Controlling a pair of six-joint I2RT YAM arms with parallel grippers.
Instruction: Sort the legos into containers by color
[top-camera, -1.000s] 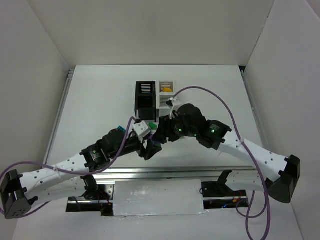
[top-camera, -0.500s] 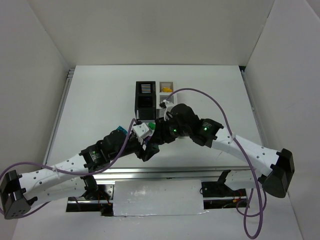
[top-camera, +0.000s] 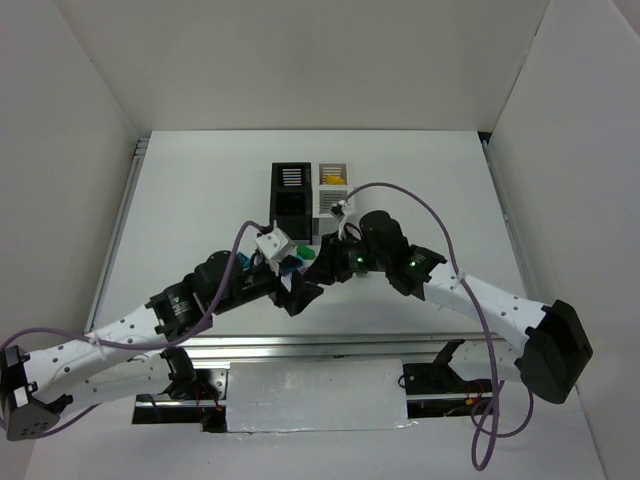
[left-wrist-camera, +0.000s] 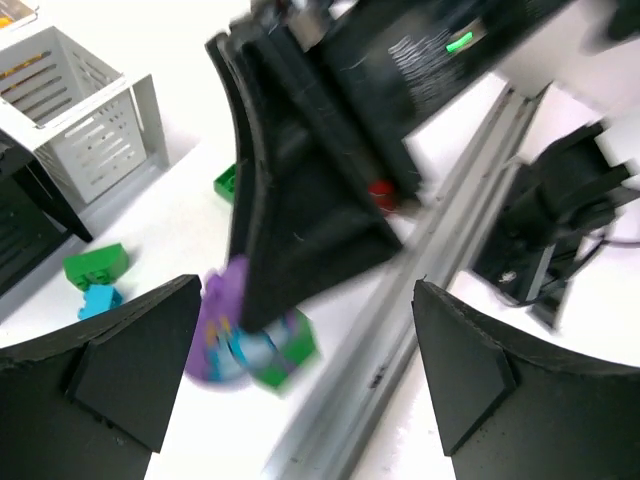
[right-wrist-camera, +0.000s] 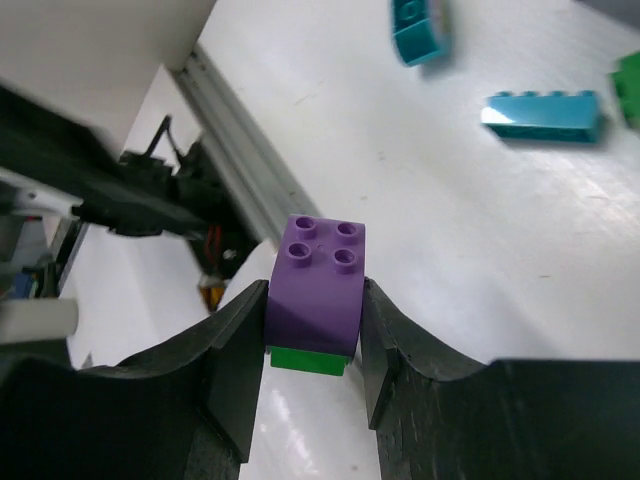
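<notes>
My right gripper (right-wrist-camera: 313, 300) is shut on a purple lego (right-wrist-camera: 318, 275) that has a green lego (right-wrist-camera: 309, 360) stuck under it, held above the table. In the left wrist view the same stacked pair (left-wrist-camera: 250, 340) shows blurred, under the right arm's black finger. My left gripper (left-wrist-camera: 300, 390) stands wide open around that spot and touches nothing. From above, both grippers meet near the table's front, left gripper (top-camera: 300, 293) and right gripper (top-camera: 318, 264). The containers (top-camera: 292, 192) stand just behind them, and one white container (top-camera: 334, 174) holds something yellow.
Two teal legos (right-wrist-camera: 545, 115) (right-wrist-camera: 418, 30) lie on the table past the right fingers. A green lego (left-wrist-camera: 96, 265), a small teal one (left-wrist-camera: 98, 300) and another green one (left-wrist-camera: 228, 183) lie near a white slatted container (left-wrist-camera: 80, 110). The table's metal rail (top-camera: 300, 348) runs close in front.
The right gripper has closed on the purple and green pair. The left gripper has let go and opened wide. Both wrists shifted slightly.
</notes>
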